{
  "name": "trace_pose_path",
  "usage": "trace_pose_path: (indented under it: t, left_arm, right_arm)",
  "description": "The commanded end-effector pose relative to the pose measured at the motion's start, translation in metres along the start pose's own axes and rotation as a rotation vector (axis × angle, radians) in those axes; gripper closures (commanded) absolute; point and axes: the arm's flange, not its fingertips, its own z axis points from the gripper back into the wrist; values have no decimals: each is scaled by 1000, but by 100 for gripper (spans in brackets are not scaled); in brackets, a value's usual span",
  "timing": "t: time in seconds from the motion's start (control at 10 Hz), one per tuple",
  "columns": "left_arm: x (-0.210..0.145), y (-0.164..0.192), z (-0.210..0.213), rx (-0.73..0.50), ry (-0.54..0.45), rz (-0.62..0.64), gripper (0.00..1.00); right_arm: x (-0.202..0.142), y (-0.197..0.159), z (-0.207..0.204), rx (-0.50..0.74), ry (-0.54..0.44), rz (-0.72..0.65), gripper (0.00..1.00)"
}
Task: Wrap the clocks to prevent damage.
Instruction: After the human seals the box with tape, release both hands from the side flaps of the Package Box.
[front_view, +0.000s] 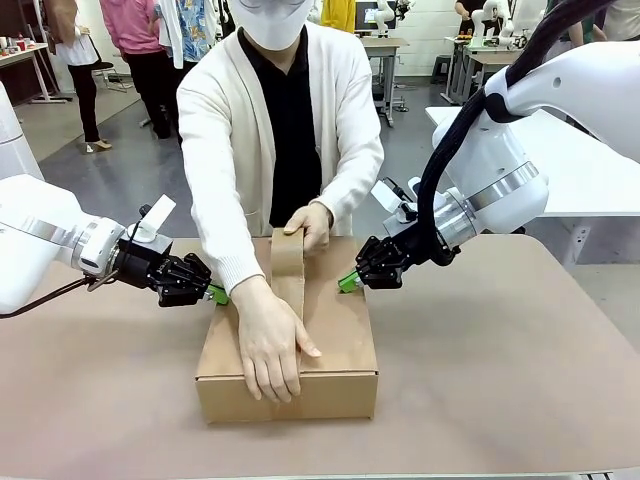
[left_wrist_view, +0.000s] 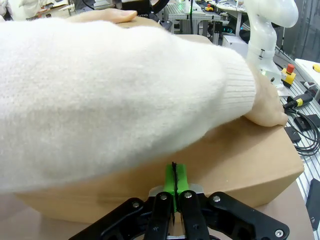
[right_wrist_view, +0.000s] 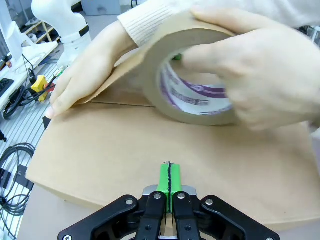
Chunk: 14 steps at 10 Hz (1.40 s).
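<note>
My left gripper (front_view: 215, 294) and right gripper (front_view: 347, 283), both closed empty, flank the cardboard box (front_view: 345, 345) as a person (front_view: 215, 130) runs a tape roll (front_view: 288, 252) over it; any nudge from me could skew the strip.

Brown cardboard box (front_view: 340, 340), brown tape roll (right_wrist_view: 155, 70), purple print on its white core; cream ribbed sleeve (left_wrist_view: 100, 100); at nine and three o'clock, black left gripper (front_view: 217, 294) and right gripper (front_view: 347, 283), green-tipped.

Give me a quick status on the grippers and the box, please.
Left gripper shut, tip at the box side. Right gripper shut at the opposite side. Person's hands on the box top, holding a tape roll.
</note>
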Motion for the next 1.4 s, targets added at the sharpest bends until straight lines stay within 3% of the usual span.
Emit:
trace_pose_path:
  t: [0.0,1.3]
  left_arm:
    - [-2,0,-1,5,7,3,100]
    - [-2,0,-1,5,7,3,100]
  right_arm:
    - [-3,-1,-3,-3,4,-12,99]
    - [-3,-1,-3,-3,4,-12,99]
